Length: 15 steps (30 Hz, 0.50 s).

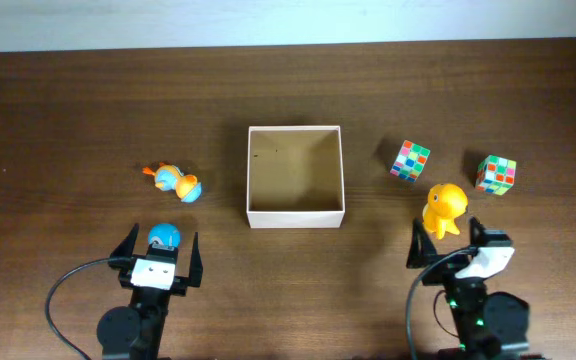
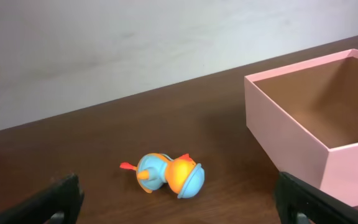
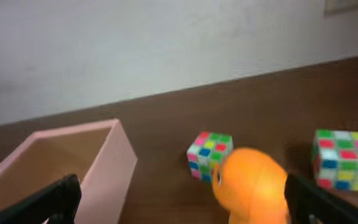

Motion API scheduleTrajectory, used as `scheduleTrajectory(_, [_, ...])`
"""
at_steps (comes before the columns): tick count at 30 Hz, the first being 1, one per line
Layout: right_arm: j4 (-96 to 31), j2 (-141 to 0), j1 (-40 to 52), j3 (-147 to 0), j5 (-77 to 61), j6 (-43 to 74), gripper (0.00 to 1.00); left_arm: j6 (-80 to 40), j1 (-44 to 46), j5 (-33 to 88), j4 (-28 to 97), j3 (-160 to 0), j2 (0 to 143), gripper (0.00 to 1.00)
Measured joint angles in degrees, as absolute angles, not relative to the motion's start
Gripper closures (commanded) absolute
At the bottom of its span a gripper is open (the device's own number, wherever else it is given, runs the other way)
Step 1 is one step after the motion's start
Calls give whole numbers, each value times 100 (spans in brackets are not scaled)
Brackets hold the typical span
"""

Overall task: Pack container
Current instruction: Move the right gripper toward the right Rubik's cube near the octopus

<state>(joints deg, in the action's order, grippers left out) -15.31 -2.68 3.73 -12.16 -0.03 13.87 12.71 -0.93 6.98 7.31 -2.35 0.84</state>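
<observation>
Nothing packed yet; left tool [image 1: 160, 243] and right tool [image 1: 447, 240] stand wide open, empty. Next, right tool should grip the duck [image 1: 445, 203] just ahead.

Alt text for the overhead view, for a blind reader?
An empty square container sits mid-table. A blue-and-orange toy lies on its left; a colour cube, a second colour cube and a yellow duck on its right. The left gripper and right gripper stand open at the near edge.

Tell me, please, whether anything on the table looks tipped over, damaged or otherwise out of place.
Only the blue-and-orange toy left of the container seems tipped onto its side. The yellow duck stands upright, both puzzle cubes look intact, and nothing is spilled.
</observation>
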Motion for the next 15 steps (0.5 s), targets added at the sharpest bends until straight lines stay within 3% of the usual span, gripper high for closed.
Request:
scheduleTrajectory(6, [-2908,-1313,373,-3328,104,1483,1,1271,-93,696,731,-235,84,1])
scheduleTrajectory(15, [-5852,-4508,373,-6517,-163,1507,1,1271,-93,696,731,-235,84,1])
